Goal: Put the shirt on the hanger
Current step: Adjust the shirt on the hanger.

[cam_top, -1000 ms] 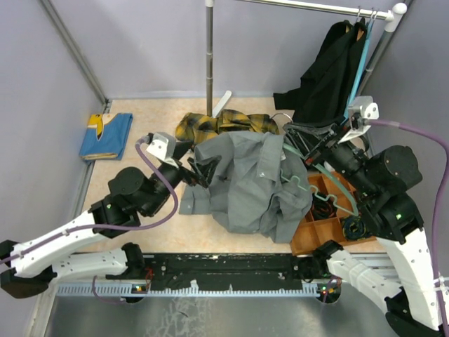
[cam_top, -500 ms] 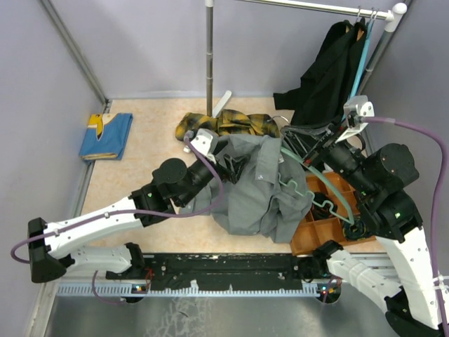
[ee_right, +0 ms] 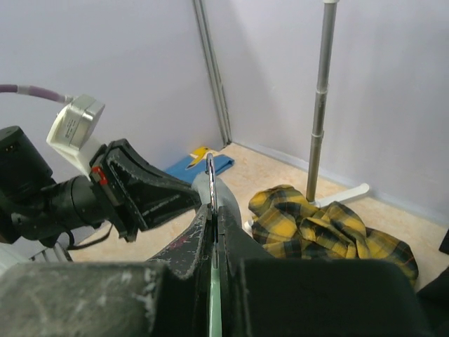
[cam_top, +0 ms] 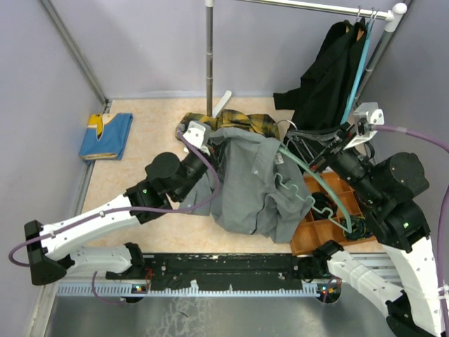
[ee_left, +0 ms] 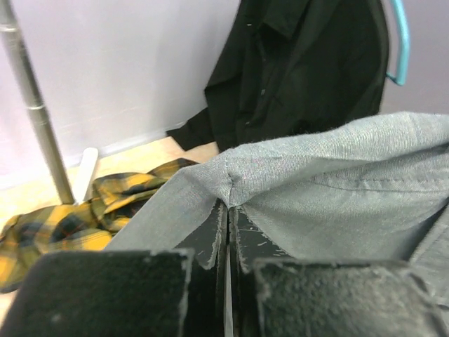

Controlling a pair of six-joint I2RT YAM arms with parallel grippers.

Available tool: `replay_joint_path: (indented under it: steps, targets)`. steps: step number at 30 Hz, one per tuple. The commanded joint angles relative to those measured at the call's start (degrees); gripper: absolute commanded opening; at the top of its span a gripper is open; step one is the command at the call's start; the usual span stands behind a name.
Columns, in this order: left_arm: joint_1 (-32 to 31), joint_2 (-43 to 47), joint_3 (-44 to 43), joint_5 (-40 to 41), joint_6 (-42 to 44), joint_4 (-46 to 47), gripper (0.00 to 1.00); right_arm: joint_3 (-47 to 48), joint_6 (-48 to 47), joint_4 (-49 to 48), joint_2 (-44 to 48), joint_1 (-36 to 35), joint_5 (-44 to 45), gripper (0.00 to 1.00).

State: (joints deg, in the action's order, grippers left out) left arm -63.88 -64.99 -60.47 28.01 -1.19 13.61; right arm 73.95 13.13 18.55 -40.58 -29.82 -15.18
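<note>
Folds of shirt (cam_top: pixel 245 189) hiding part of hanger (cam_top: pixel 323 186), left gripper (ee_left: pixel 228 217) pinching shirt edge, right gripper (ee_right: pixel 214 210) clamped on hanger

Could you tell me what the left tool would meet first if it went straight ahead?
The grey shirt: the left tool is shut on a fold of it, so more of that cloth comes first. The hanging black garment lies beyond, though how far is unclear.
</note>
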Motion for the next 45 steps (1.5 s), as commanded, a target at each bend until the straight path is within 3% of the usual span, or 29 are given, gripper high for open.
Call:
replay_joint_path:
  steps: [1, 12, 15, 20, 28, 32, 36, 41, 43, 45]
  targets:
    - [3.0, 3.2, -2.6, 4.1, 1.3, -5.5, 0.0, 2.5, -1.5, 0.5, 1.8, 0.4, 2.6, 0.0]
    - [18.2, 4.5, -9.5, 6.9, -1.3, -22.5, 0.0, 2.7, -2.1, 4.9, 6.0, 0.4, 3.1, 0.0]
    - [23.3, 6.4, -11.6, 11.4, 0.8, -23.4, 0.0, 3.4, -2.4, 5.6, 6.3, 0.4, 3.5, 0.0]
    - [32.5, 7.4, -19.2, 11.7, 8.1, -23.4, 0.0, 2.9, -2.4, 5.8, 6.1, 0.4, 3.4, 0.0]
    - [35.5, 1.9, -35.3, 16.1, 22.8, -21.0, 0.0, 0.5, -1.8, 4.6, 6.6, 0.4, 3.3, 0.0]
    - [35.5, -0.5, -39.6, 13.6, 21.5, -25.1, 0.0, -0.4, -1.8, 4.7, 6.8, 0.4, 3.4, 0.0]
    - [35.4, 0.5, -34.2, 4.5, 9.4, -34.1, 0.0, -2.5, -0.6, 4.1, 7.4, 0.4, 3.3, 0.0]
    - [35.4, 6.1, -16.9, -7.3, -2.7, -36.0, 0.07, -4.8, 0.6, 3.8, 8.2, 0.4, 2.4, 0.0]
    - [35.5, 8.1, -12.5, -10.2, -4.5, -35.4, 0.15, -5.0, 0.6, 4.0, 8.2, 0.4, 2.2, 0.0]
    - [35.6, 8.9, -11.5, -10.2, -4.6, -36.6, 0.36, -5.0, 0.6, 4.2, 8.0, 0.4, 2.1, 0.0]
